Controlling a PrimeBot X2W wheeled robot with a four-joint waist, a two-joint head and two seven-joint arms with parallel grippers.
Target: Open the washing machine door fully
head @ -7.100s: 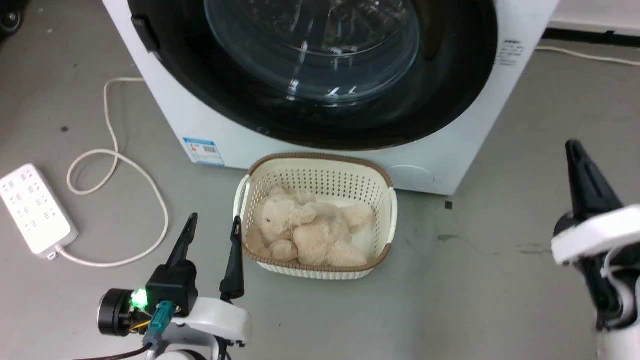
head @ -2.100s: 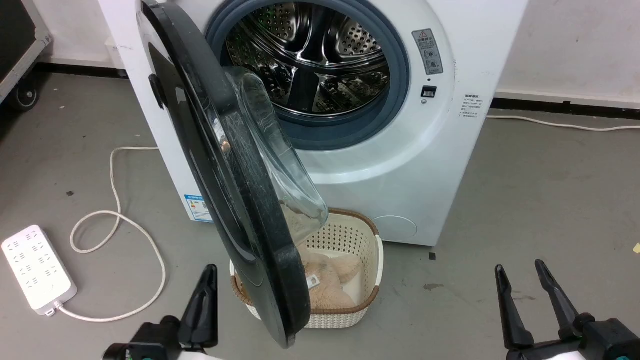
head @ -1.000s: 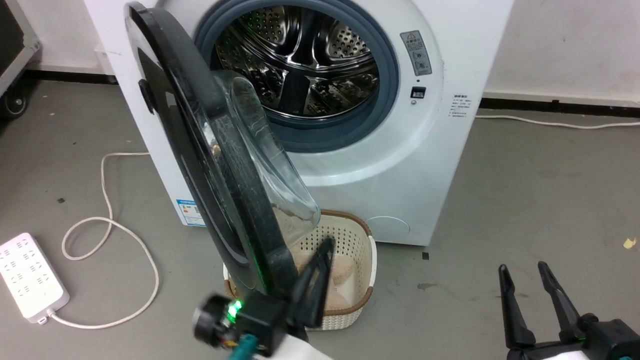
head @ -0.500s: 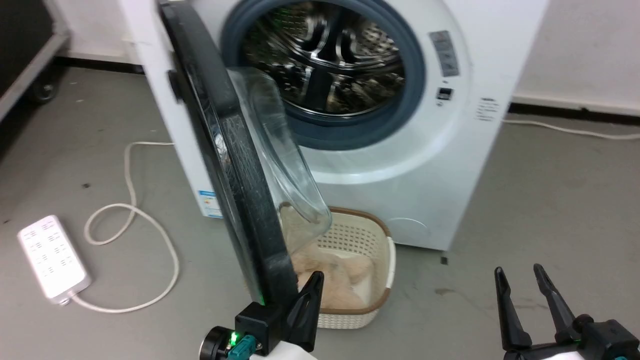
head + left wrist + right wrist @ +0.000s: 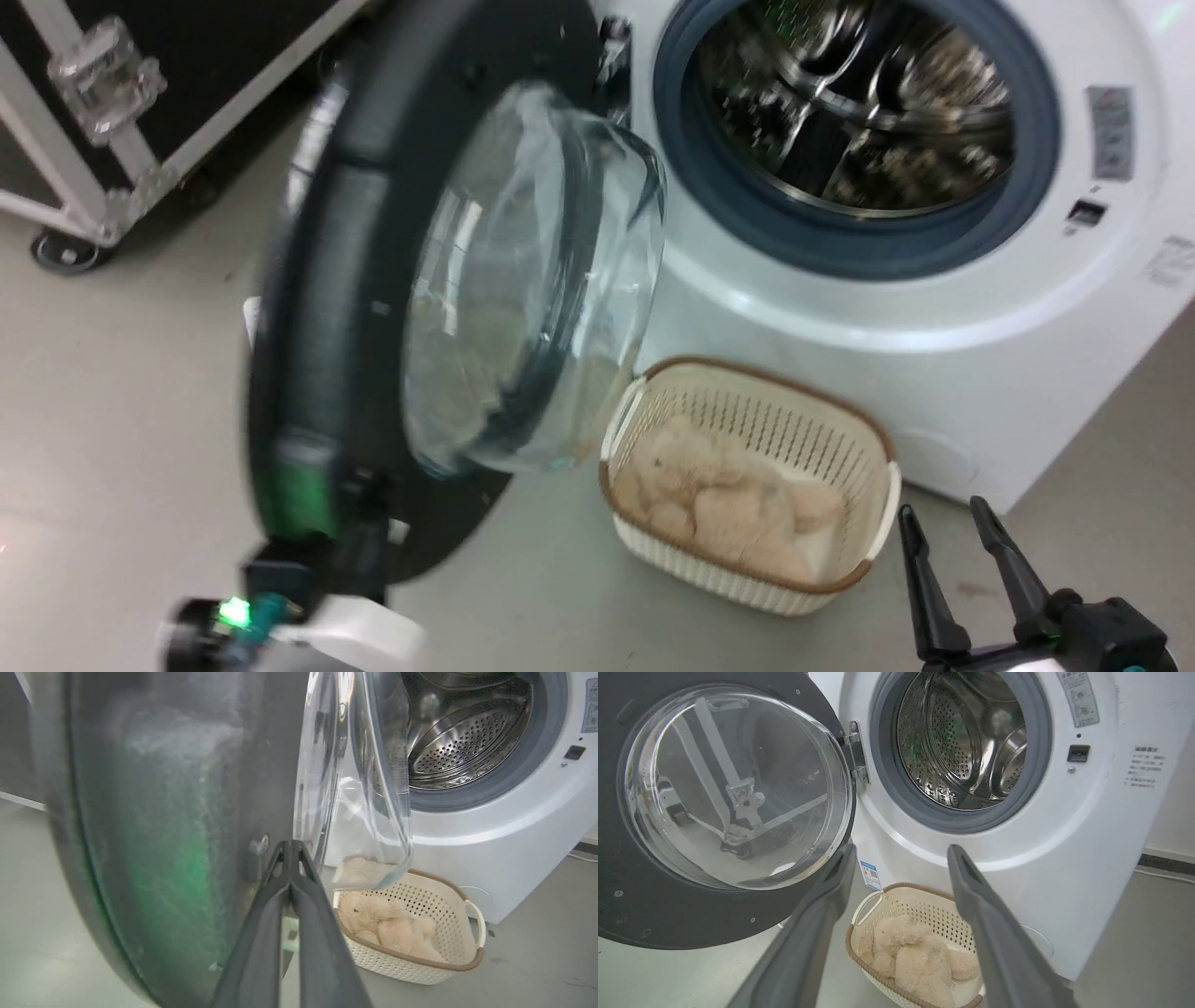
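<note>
The washing machine (image 5: 934, 373) stands white at the right, its steel drum (image 5: 859, 103) exposed. The washing machine door (image 5: 327, 308), a black disc with a clear glass bowl (image 5: 523, 280), is swung far out to the left on its metal hinge (image 5: 857, 751). My left gripper (image 5: 289, 847) is shut, empty, with its tips against the door's black inner face beside the bowl. In the head view its blurred wrist (image 5: 308, 625) sits under the door's lower edge. My right gripper (image 5: 948, 527) is open and empty at the lower right, apart from the machine.
A cream basket (image 5: 873, 485) holding a beige plush toy (image 5: 728, 485) stands on the grey floor in front of the machine. A black case with metal edges (image 5: 140, 103) on castors stands at the far left, behind the door.
The door has swung much further open to the left, with my shut left gripper following against its inner face. The head camera has turned left. My right gripper has moved and opened.
</note>
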